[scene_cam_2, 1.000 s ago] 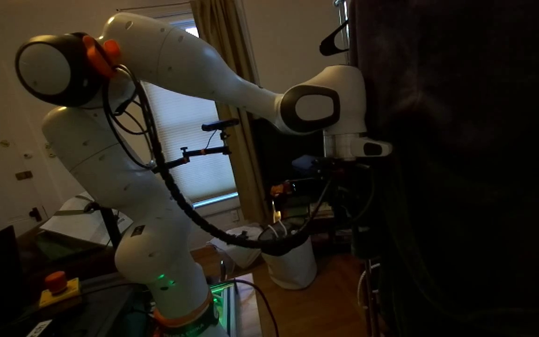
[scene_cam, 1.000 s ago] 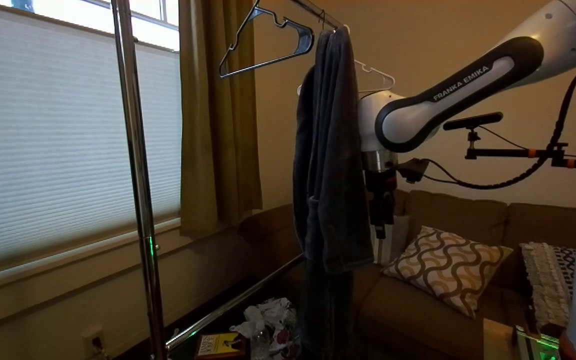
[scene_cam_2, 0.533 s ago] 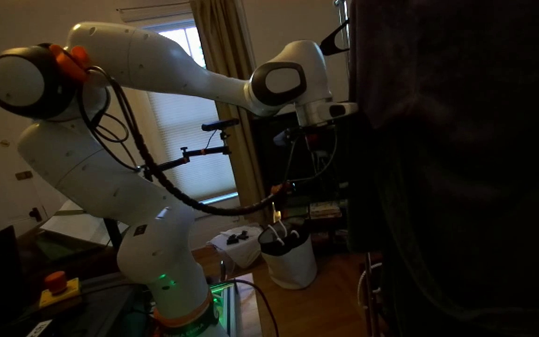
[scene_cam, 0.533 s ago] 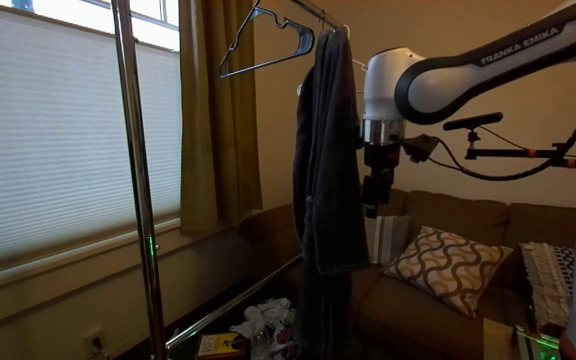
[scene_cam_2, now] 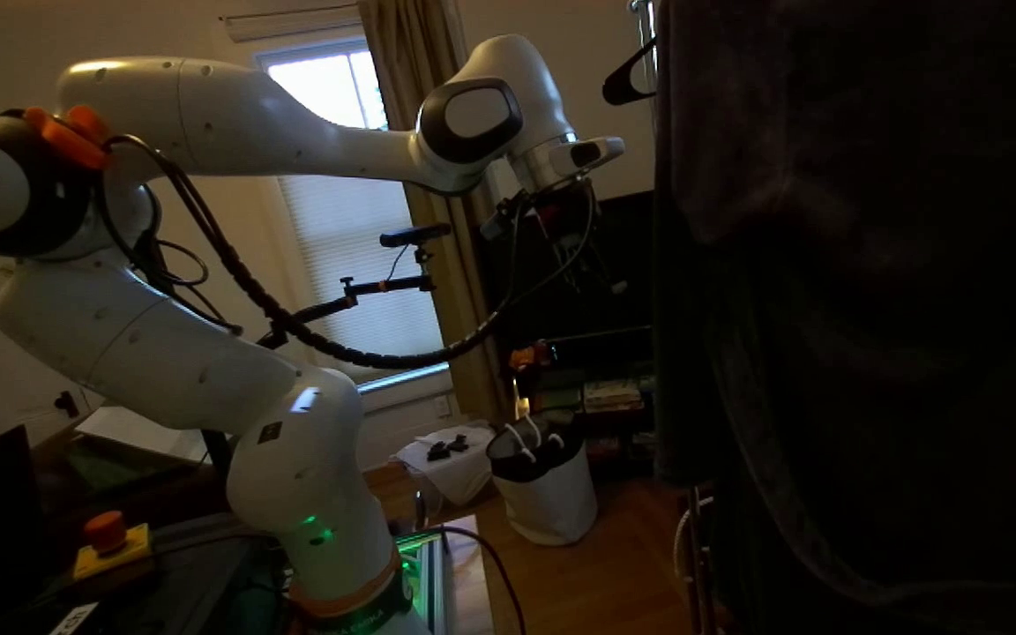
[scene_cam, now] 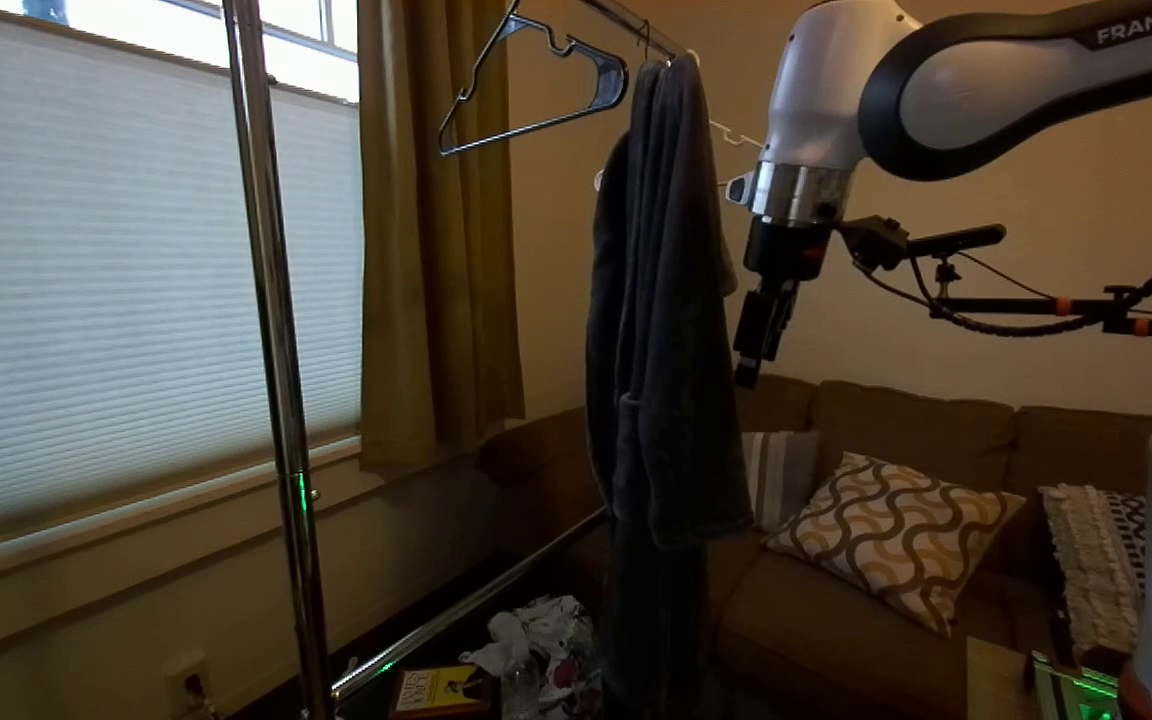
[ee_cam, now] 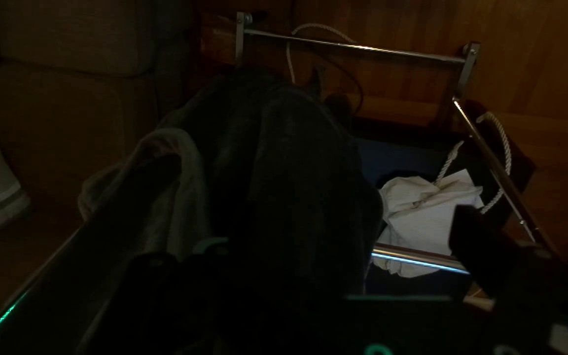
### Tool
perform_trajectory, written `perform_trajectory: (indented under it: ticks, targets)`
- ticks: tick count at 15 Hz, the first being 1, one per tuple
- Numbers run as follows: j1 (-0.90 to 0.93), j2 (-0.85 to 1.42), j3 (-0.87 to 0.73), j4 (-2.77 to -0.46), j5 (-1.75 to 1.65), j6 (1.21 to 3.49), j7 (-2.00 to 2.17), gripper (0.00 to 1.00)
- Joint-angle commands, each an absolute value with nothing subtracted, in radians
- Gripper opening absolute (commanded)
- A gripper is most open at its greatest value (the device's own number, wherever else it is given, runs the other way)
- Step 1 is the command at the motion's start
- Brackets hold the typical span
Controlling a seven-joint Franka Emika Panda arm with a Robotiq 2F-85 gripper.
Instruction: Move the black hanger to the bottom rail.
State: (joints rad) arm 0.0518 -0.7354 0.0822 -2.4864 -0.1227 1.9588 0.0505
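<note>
Can see the black hanger (scene_cam: pixel 536 127) higher than the fingers (scene_cam: pixel 747 372), well apart.
Spread wide in wrist view, gripping nothing, near the grey garment (scene_cam: pixel 666 300).

It looks like the living room of a home: in an exterior view a brown sofa (scene_cam: pixel 806 610) with a patterned cushion (scene_cam: pixel 896 540) sits at the lower right, a pleated window shade (scene_cam: pixel 136 290) and a mustard curtain (scene_cam: pixel 441 240) at the left. A long garment (scene_cam: pixel 671 330) hangs mid-frame. In an exterior view a white basket (scene_cam_2: pixel 552 503) stands at the lower centre, and the wrist view shows wooden floorboards (ee_cam: pixel 535 69) at the upper right
</note>
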Motion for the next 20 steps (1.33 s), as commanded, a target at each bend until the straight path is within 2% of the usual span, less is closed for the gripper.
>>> perform_trajectory:
  ticks: [1, 10, 20]
  targets:
    - [0.050, -0.734, 0.084, -2.485, -0.121, 1.957, 0.049, 1.00]
    - [0.050, -0.732, 0.084, -2.485, -0.121, 1.957, 0.049, 1.00]
    - [0.107, -0.776, 0.211, -2.375, 0.004, 2.101, 0.225, 1.00]
